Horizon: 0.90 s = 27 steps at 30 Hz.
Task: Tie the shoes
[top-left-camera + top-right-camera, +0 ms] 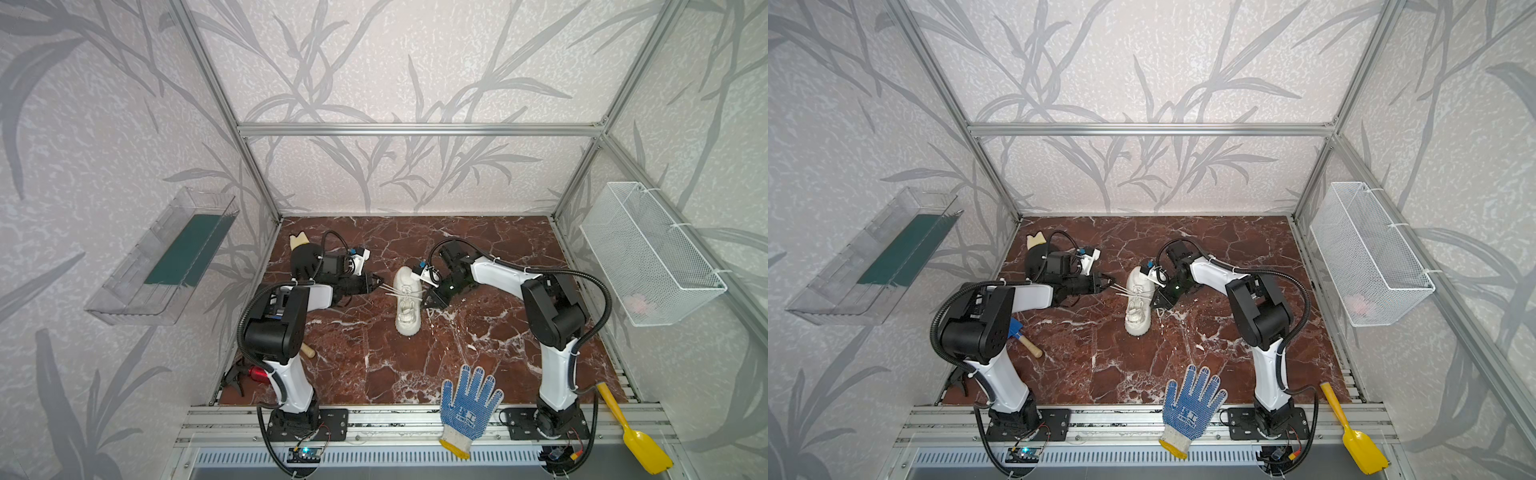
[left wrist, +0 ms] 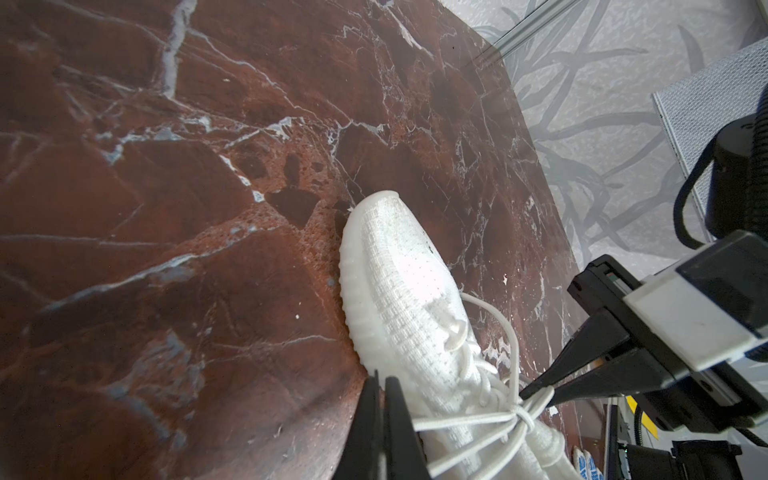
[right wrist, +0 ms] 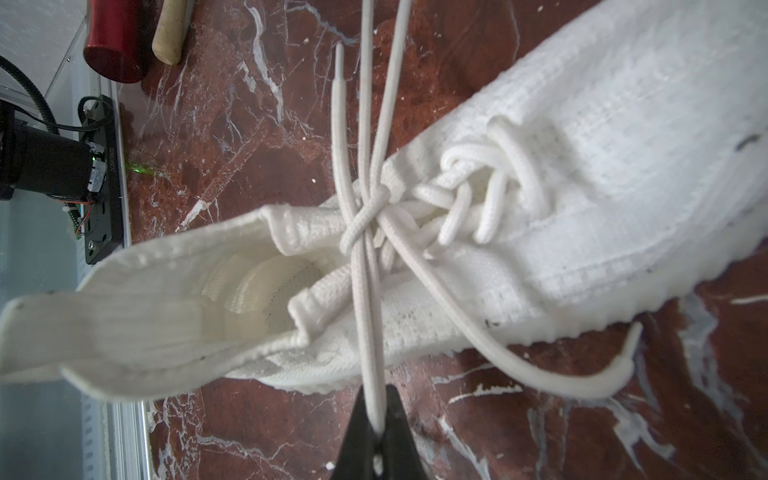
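An off-white knit sneaker with a ribbed chunky sole [image 1: 409, 307] [image 1: 1138, 307] lies on its sole near the middle of the red-brown marble counter [image 1: 374, 374]. Its toe points to the back wall and its open heel to the front rail.

The left arm rises from its base at the front left and bends sharply at a high elbow. Its white forearm runs nearly level towards the shoe. The left fingers [image 1: 379, 285] [image 1: 1108, 284] point rightward and stop just short of the sneaker's left side. They are pressed together on two strands of the thin white laces [image 3: 365, 216], which stretch taut from them to the knot above the tongue.

The right arm stands at the front right, its elbow up and its forearm reaching back and leftward. Its wrist folds down beside the shoe's right flank. The right fingers [image 1: 428, 302] [image 2: 536, 392] [image 3: 376, 436] are closed tight on a doubled strand coming off the same knot.

One free lace end lies on the counter beside the sole in the right wrist view, and the other points away past the knot.

A blue-dotted white work glove [image 1: 467, 405] lies at the front edge, well apart from the sneaker.
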Each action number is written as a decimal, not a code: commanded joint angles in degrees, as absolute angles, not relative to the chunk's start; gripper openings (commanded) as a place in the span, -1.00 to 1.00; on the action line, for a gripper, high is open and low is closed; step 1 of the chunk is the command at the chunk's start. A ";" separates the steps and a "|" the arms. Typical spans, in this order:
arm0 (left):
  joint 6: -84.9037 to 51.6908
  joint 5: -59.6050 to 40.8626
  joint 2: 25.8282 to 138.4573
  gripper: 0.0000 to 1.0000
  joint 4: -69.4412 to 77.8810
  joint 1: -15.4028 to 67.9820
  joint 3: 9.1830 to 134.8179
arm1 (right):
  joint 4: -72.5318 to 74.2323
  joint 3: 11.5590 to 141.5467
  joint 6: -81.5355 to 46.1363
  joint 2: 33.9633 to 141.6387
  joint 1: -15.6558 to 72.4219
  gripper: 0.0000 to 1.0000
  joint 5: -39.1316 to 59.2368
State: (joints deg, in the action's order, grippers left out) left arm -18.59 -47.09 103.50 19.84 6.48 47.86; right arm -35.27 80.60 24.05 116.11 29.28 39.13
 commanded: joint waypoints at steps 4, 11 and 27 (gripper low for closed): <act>-19.96 -43.35 102.13 -0.50 25.23 6.89 48.86 | -43.29 83.53 23.16 115.27 29.80 -0.52 37.95; -22.84 -41.70 97.14 0.16 29.88 7.03 45.24 | -45.45 84.78 22.47 113.71 28.79 -0.09 35.89; -26.93 -40.32 91.42 0.11 29.28 10.60 36.12 | -45.49 87.21 18.77 109.05 26.92 -0.11 31.99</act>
